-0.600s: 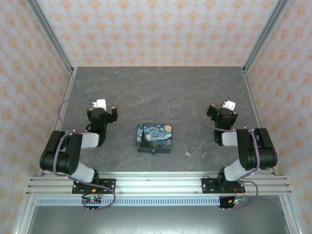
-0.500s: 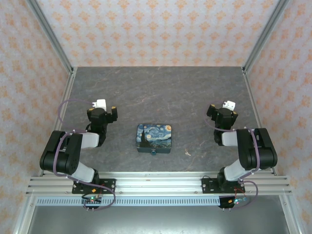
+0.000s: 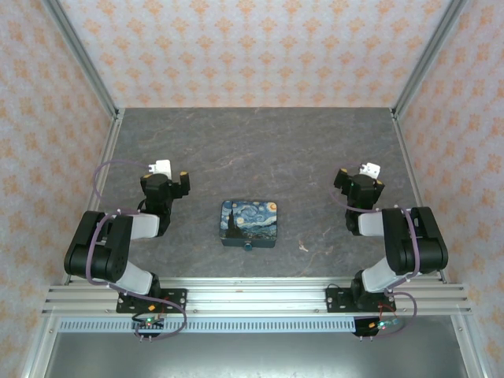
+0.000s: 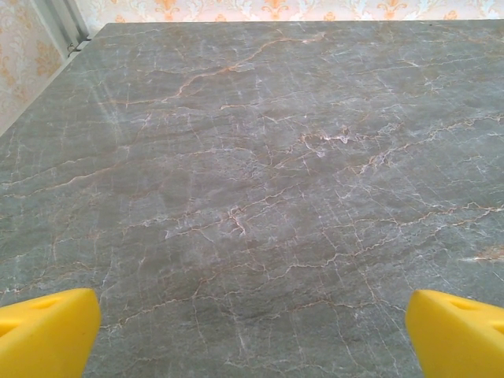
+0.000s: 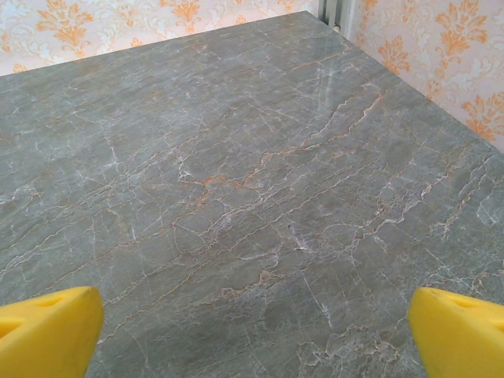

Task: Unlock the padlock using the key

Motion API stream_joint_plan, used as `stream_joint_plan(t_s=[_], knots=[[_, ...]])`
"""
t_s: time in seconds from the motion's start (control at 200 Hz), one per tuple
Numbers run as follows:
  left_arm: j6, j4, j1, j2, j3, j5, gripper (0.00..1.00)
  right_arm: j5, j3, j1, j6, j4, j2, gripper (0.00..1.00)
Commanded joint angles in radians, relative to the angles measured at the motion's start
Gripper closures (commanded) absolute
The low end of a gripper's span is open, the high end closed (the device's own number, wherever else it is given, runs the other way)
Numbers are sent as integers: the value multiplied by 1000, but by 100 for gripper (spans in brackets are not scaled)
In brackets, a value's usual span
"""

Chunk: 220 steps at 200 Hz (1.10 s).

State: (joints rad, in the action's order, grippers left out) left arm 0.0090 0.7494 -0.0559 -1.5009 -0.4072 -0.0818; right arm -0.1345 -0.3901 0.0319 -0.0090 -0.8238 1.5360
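Sitting just below centre in the overhead view, the padlock touches the lower edge of the painted box; the key lies to its right on the counter, apart from it; the left tool and right tool flank the box, well apart from it; both wrist views add what the overhead cannot resolve, yellow fingertips spread wide at the lower corners above veined grey counter.

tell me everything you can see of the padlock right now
The padlock is a tiny teal-blue blob in the top view, at the middle of the near edge of the starry-night box, apparently against it, on the grey marbled table. Its shackle and keyhole are too small to make out. The key lies apart, to its right.
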Motion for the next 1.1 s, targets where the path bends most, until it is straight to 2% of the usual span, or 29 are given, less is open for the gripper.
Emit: stream_joint_plan(t_s=[0.0, 0.28, 0.36, 0.4, 0.51, 0.575, 0.636, 0.671, 0.776, 0.881, 0.921, 0.966, 1.096], knots=[[6, -14, 13, 2, -24, 8, 0, -10, 3, -4, 8, -12, -15, 1], [7, -9, 13, 6, -23, 11, 0, 2, 5, -6, 9, -14, -16, 1], [6, -186, 13, 50, -102, 4, 0, -2, -3, -8, 5, 1, -36, 1], [2, -285, 13, 73, -152, -2, 0, -17, -39, -6, 8, 82, -82, 1], [-22, -439, 14, 135, -229, -3, 0, -47, -185, -7, 50, 441, -169, 1], [-74, -528, 13, 169, -269, 10, 0, -34, -254, -9, 163, 579, -203, 1], [-144, -644, 13, 191, -325, 30, 0, -23, -298, -9, 330, 695, -240, 1], [-184, -723, 12, 199, -370, 50, 0, 14, -305, -10, 392, 723, -267, 1], [-316, -964, 4, 209, -487, 82, 0, 217, -264, -11, 435, 691, -344, 1], [-428, -1108, -8, 237, -527, 179, 0, 393, -251, -2, 514, 768, -401, 1], [-460, -1148, -21, 246, -529, 214, 0, 444, -256, 11, 537, 823, -408, 1], [-483, -1174, -44, 262, -518, 248, 0, 499, -253, 35, 556, 864, -416, 5], [-537, -1178, -139, 325, -444, 313, 0, 557, -231, 168, 618, 965, -430, 14]])
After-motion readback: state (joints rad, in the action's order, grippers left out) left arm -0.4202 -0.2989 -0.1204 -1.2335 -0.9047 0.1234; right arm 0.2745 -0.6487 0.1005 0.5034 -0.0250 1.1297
